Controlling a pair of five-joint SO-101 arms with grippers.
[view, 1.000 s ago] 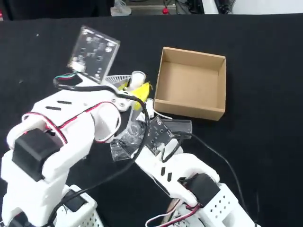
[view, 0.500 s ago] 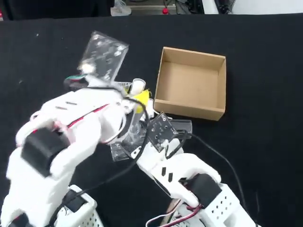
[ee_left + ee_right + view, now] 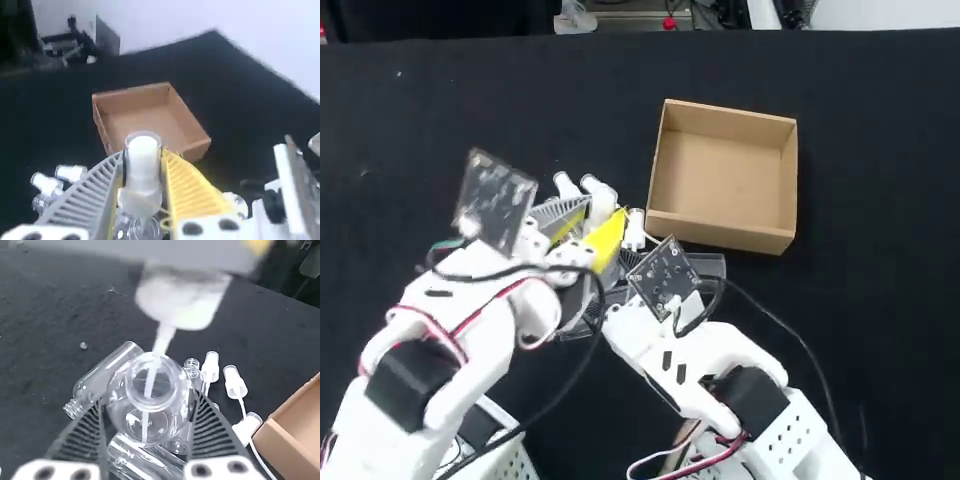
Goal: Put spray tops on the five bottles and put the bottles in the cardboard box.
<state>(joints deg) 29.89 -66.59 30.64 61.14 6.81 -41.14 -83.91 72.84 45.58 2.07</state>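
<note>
This looks like a robot lab or a workshop. Two white robot arms, the left arm (image 3: pixel 450 335) and the right arm (image 3: pixel 720 370), sit on the near side of the cardboard box (image 3: pixel 725 180), at a table (image 3: pixel 880 150) with a black cloth on it. Thin wires (image 3: pixel 485 305) run along them. Past the box, at the table's far edge, lie cables and small gear (image 3: pixel 725 12), maybe tools. Behind the box are a plain white wall (image 3: pixel 200 17) and a dark pile of machines (image 3: pixel 60 42).
</note>
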